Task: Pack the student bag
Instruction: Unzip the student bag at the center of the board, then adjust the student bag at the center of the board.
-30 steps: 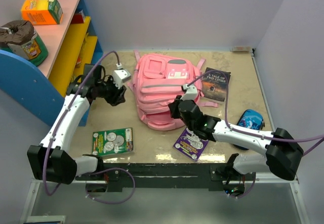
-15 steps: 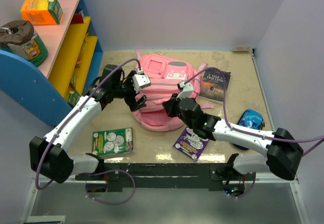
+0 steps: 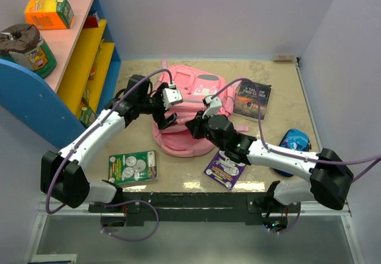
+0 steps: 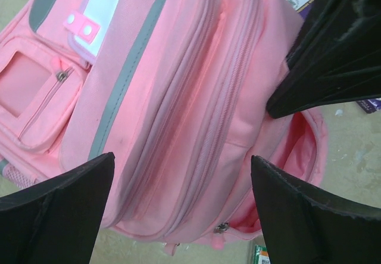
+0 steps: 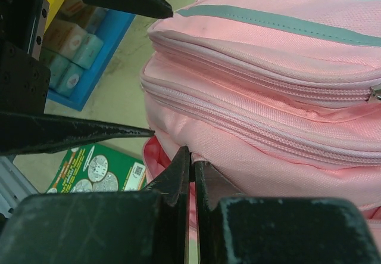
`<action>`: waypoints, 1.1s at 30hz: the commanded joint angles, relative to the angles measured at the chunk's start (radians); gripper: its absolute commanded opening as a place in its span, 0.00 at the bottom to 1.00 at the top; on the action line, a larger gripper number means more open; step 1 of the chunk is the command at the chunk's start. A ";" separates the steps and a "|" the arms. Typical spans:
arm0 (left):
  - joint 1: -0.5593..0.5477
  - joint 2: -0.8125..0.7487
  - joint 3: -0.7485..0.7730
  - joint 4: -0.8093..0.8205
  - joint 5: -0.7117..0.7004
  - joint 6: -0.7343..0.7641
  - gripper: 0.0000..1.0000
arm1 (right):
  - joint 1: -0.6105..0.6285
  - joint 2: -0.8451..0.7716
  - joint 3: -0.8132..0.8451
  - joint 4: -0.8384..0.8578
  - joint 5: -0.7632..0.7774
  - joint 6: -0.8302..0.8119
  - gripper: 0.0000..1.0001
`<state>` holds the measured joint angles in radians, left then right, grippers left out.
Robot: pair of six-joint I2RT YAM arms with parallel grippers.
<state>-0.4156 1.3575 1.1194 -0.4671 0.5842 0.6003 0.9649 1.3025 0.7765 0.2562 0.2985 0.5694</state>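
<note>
The student bag (image 3: pixel 178 143) is a pink backpack lying flat mid-table, its grey top patch toward the far side. My left gripper (image 3: pixel 165 114) hovers open over its left half. In the left wrist view the zip pockets of the bag (image 4: pixel 178 97) fill the gap between the wide-apart fingers (image 4: pixel 59 210). My right gripper (image 3: pixel 192 127) is shut on the fabric edge of the bag's near opening. The right wrist view shows its fingertips (image 5: pixel 191 157) pinching that pink rim (image 5: pixel 226 157). The darker pink inside of the bag (image 4: pixel 297 151) shows at the lifted edge.
A green booklet (image 3: pixel 132 166) lies near left and a purple booklet (image 3: pixel 225 167) near centre. A dark book (image 3: pixel 253 99) rests right of the bag, with a blue pouch (image 3: pixel 294 142) further right. A blue and yellow shelf (image 3: pixel 89 55) stands along the left.
My left arm swung right from beside the bag to above it, and its jaws opened wide. The right gripper, still pinching the rim, drew slightly left and the bag shifted with it.
</note>
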 commanded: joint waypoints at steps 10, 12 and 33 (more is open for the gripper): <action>-0.035 0.023 0.091 0.079 -0.110 0.105 1.00 | 0.006 -0.005 0.066 0.117 -0.059 -0.019 0.00; -0.035 0.032 0.071 0.084 -0.104 0.116 1.00 | 0.009 -0.008 0.058 0.124 -0.062 -0.017 0.00; -0.034 0.203 0.134 0.010 0.049 0.159 0.00 | 0.009 -0.026 0.064 0.104 -0.061 -0.054 0.00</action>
<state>-0.4603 1.5581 1.2175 -0.4995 0.6556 0.7700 0.9554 1.3273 0.7986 0.2321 0.2615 0.5297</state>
